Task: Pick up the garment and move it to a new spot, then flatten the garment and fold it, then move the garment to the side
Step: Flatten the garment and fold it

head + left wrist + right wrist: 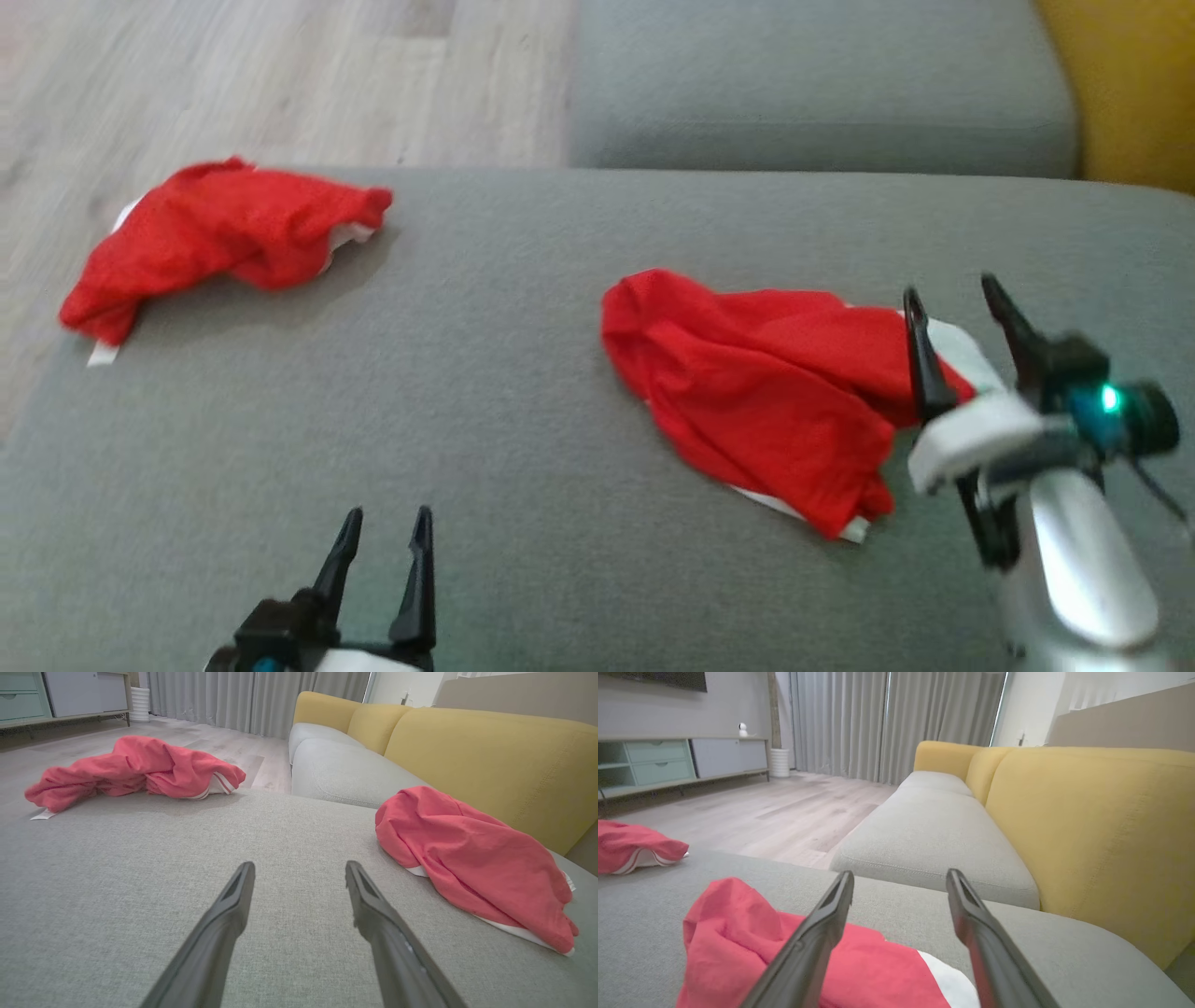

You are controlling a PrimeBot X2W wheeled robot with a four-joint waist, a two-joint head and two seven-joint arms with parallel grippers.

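Head view: crumpled red white-trimmed cloth garment (766,383) near right edge of grey fabric cushion (467,420). My right claw (950,289) gapes empty over its right end, set to grab; my left claw (389,513) spread, empty, idle at near edge.

- This is a home living room.
- A sofa (1087,826) with a yellow back and grey seat cushions.
- Long grey curtains (859,723) hang down to a pale wood floor (784,816).
- A low sideboard (668,763) with drawers stands along the wall.
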